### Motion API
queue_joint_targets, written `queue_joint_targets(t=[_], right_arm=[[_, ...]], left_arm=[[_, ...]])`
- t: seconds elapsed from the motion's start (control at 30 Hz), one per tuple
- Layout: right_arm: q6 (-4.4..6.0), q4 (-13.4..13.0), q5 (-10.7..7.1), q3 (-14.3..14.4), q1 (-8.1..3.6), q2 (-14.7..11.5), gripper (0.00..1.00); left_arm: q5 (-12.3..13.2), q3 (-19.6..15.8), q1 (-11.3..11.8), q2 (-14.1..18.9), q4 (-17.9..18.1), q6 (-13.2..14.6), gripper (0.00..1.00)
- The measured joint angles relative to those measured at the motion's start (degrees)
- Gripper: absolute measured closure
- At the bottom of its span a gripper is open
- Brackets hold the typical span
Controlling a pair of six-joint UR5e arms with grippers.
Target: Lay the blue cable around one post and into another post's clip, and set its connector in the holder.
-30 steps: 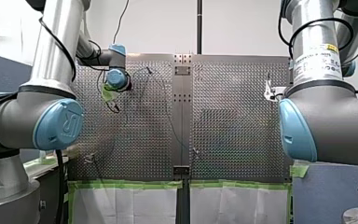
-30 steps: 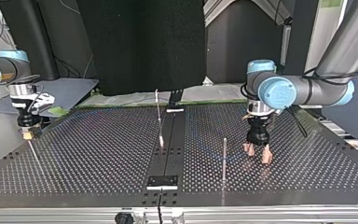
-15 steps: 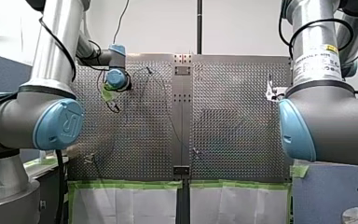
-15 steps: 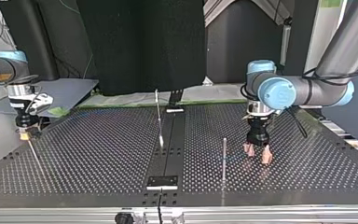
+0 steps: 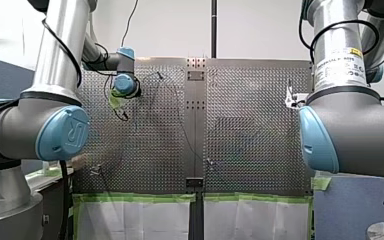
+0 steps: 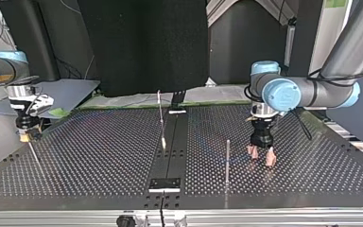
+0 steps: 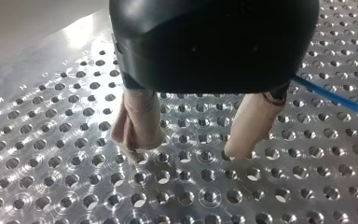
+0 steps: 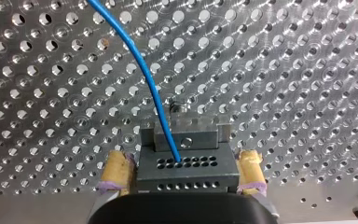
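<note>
- Front view: my left gripper point(image 5: 121, 111) hangs low over the far left part of the perforated table point(image 5: 250, 125). My right gripper point(image 5: 290, 97) is at the table's right edge, half hidden behind its own arm. The fingers are too small to read on either
- Top view: my left gripper is at the view's right, its pinkish-beige fingers point(image 6: 268, 158) spread and their tips down at the table surface, near an upright post point(image 6: 227, 158). A second post point(image 6: 160, 118), slightly leaning, stands by the middle strip. My right gripper is at the table's far left edge
- Left wrist view: the fingers are spread wide with only bare holes between them. The blue cable point(image 7: 335, 99) lies on the table just beside one finger, outside the gap
- Right wrist view: the yellow pads point(image 8: 116, 170) are pressed on either side of the dark grey connector point(image 8: 186, 170), pinching it. The blue cable enters its top face and curves away over the table. A small metal block point(image 8: 186, 137) sits just ahead of the connector; cannot tell whether the two touch
</note>
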Motion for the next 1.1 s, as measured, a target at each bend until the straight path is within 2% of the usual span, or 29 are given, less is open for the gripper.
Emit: queue_joint_targets(t=[0.4,0.63,0.77,0.97,1.1], right_arm=[[0.0,0.0,0.0,0.0,0.0,0.0,0.0],[0.0,0.0,0.0,0.0,0.0,0.0,0.0],[0.0,0.0,0.0,0.0,0.0,0.0,0.0],[0.0,0.0,0.0,0.0,0.0,0.0,0.0],[0.0,0.0,0.0,0.0,0.0,0.0,0.0]], left_arm=[[0.1,0.0,0.0,0.0,-0.2,0.0,0.0],[0.1,0.0,-0.1,0.1,-1.6,0.9,0.0],[0.6,0.0,0.0,0.3,-2.3,0.4,0.0],[1.1,0.0,-0.2,1.9,-3.6,0.2,0.0],[1.0,0.0,-0.7,3.0,-5.2,1.5,0.0]])
